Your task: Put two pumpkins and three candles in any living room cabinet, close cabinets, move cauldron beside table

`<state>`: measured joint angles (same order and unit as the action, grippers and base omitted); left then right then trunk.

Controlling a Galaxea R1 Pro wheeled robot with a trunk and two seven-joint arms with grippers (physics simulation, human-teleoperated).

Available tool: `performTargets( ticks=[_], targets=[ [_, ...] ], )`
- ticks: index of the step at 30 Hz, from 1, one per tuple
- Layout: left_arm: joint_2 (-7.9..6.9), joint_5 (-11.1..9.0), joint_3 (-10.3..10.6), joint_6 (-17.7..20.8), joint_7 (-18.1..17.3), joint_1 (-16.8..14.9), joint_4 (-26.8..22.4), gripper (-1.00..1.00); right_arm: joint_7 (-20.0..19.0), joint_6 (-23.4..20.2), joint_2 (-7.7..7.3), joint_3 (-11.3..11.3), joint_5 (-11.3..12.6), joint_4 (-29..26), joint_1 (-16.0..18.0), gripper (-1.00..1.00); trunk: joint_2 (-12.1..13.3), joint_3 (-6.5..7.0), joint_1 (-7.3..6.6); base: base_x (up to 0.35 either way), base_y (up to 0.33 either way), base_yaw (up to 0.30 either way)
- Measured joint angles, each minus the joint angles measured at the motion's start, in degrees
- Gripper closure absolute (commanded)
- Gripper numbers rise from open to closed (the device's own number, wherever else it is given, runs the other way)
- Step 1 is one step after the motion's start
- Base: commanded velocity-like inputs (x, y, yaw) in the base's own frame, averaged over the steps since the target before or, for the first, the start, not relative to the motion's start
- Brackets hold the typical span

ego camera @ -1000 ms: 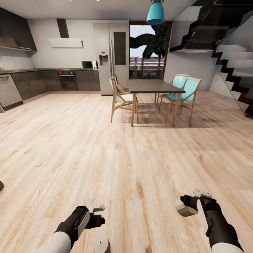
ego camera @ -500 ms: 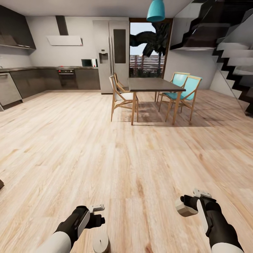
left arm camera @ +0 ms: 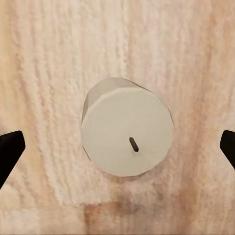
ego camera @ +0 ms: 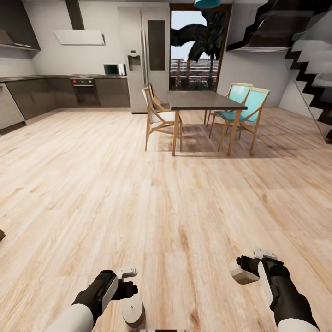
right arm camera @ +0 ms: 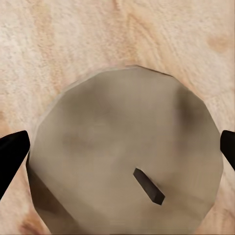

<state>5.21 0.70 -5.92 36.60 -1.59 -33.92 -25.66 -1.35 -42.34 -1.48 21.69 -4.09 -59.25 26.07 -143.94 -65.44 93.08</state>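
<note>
Wooden floor (ego camera: 138, 193); candle (ego camera: 243, 273) between right fingers (right arm camera: 11, 152).

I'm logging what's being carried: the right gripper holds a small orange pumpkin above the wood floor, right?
Not a pumpkin. The right gripper holds a grey-beige candle with a short dark wick, above the wood floor. The right wrist view shows it sitting between the two fingertips.

The head camera looks forward and down across the wood floor (ego camera: 138, 193) toward the dining table (ego camera: 203, 100), while both wrist cameras face that floor closely.
</note>
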Motion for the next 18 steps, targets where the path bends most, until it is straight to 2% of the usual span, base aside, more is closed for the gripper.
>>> performTargets(
  ticks=[9, 15, 18],
  targets=[
    [0.0, 0.0, 0.0, 0.0, 0.0, 0.0, 0.0, -1.0, -0.1, 0.2, 0.09, 0.0, -0.1, -0.5, 0.0, 1.0, -0.1, -1.78, 0.2, 0.0, 0.0, 0.0],
    [0.0, 0.0, 0.0, 0.0, 0.0, 0.0, 0.0, -1.0, -0.2, -0.1, 0.39, 0.0, -0.1, -7.7, -1.5, 1.0, -0.1, -1.78, 0.2, 0.0, 0.0, 0.0],
    [0.0, 0.0, 0.0, 0.0, -0.1, 0.0, 0.0, -1.0, -0.2, -2.3, 0.5, 0.0, 0.1, -12.2, -2.9, 1.0, -0.1, -1.78, 0.2, 0.0, 0.0, 0.0]
  ],
)
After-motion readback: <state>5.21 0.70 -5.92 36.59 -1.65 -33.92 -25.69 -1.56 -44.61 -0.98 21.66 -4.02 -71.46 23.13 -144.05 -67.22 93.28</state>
